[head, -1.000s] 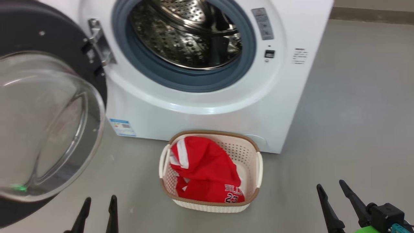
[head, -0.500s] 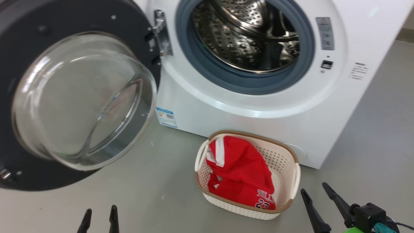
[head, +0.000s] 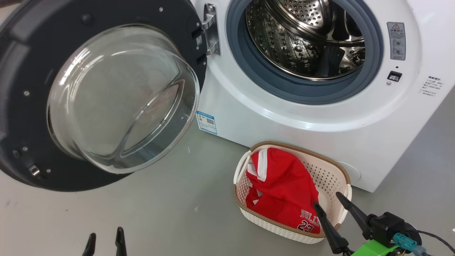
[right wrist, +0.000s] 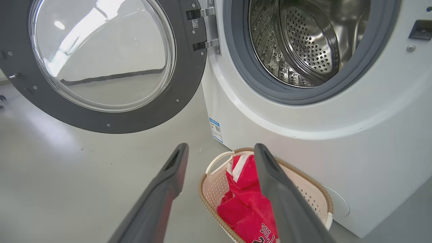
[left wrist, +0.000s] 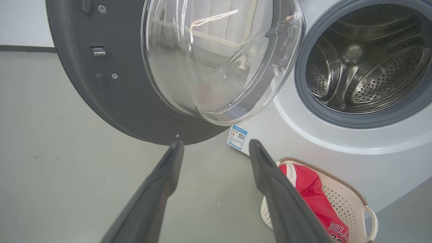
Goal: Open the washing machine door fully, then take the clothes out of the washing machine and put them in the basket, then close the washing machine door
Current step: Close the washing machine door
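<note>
Right hand (head: 327,200): two long, tapering matte-black fingers (head: 328,227) on a black block-shaped housing (head: 385,225). Bright green plastic bracket (head: 371,248) beneath; teal connector (head: 403,241) feeding a thin dark cable (head: 435,237). Left hand (head: 106,235): same slim black fingers. Close up, fingers read dark grey, with a shallow recessed slot (right wrist: 172,160) near each tip.

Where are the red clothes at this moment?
In the head view the clothes lie inside the basket at lower right, on the floor before the washing machine, just beyond the right gripper.
</note>
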You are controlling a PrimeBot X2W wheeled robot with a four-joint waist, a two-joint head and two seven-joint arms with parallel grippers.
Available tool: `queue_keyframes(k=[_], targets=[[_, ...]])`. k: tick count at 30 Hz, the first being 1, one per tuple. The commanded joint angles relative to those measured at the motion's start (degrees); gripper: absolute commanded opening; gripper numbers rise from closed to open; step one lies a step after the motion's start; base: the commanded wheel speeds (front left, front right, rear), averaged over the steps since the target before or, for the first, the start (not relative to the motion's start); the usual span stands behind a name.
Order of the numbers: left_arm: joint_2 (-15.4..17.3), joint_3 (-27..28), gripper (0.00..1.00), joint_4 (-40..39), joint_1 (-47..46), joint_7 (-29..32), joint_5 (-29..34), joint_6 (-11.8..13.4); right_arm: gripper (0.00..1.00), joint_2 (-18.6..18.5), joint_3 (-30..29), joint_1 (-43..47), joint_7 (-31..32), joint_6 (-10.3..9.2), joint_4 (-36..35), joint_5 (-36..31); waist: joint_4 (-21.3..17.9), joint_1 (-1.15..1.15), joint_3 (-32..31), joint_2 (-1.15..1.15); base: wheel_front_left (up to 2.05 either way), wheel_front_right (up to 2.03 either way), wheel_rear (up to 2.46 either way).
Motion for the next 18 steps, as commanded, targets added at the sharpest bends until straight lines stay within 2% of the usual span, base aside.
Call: queue_keyframes(k=[1, 7, 8, 9, 10, 14, 18], targets=[[0.3, 1.7, 1.0, -1.8, -0.4, -0.5, -0.7, 0.6, 1.0, -1.0, 1.5, -2.5, -0.4, 0.28, -0.9, 1.1, 0.1, 0.0, 0.2, 0.0, 0.0, 0.0, 0.0], [0.3, 1.3, 1.0, -2.6, -0.2, -0.5, -1.4, 0.8, 1.0, -1.1, 2.1, -2.7, -0.4, 0.28, -0.8, 1.5, 0.1, 0.0, 0.0, 0.0, 0.0, 0.0, 0.0], [0.3, 1.4, 0.8, -2.9, -0.3, -0.5, -1.8, 0.6, 1.0, -1.1, 2.0, -2.6, -0.4, 0.28, -0.8, 1.5, 0.1, 0.0, 0.0, 0.0, 0.0, 0.0, 0.0], [0.3, 1.5, 0.31, -3.2, -0.4, -0.5, -2.3, 0.4, 1.0, -1.1, 2.0, -2.5, -0.4, 0.28, -0.9, 1.6, 0.0, 0.0, -0.1, 0.0, 0.0, 0.0, 0.0], [0.3, 1.7, 0.0, -3.7, -0.6, -0.5, -2.8, 0.0, 1.0, -1.0, 1.8, -2.3, -0.4, 0.28, -0.9, 1.6, 0.0, 0.0, -0.2, 0.0, 0.0, 0.0, 0.0], [0.3, 3.7, 0.0, -6.5, -2.0, -0.5, -3.2, -1.6, 1.0, -0.9, 1.4, -1.7, -0.4, 0.28, -1.1, 1.5, -0.1, 0.0, -0.1, 0.0, 0.0, 0.0, 0.0], [0.3, 9.4, 0.0, -11.9, -5.8, -0.5, -1.5, -4.7, 1.0, -0.9, 0.7, -1.1, -0.4, 0.28, -1.4, 1.2, 0.0, 0.0, 0.5, 0.0, 0.0, 0.0, 0.0]])
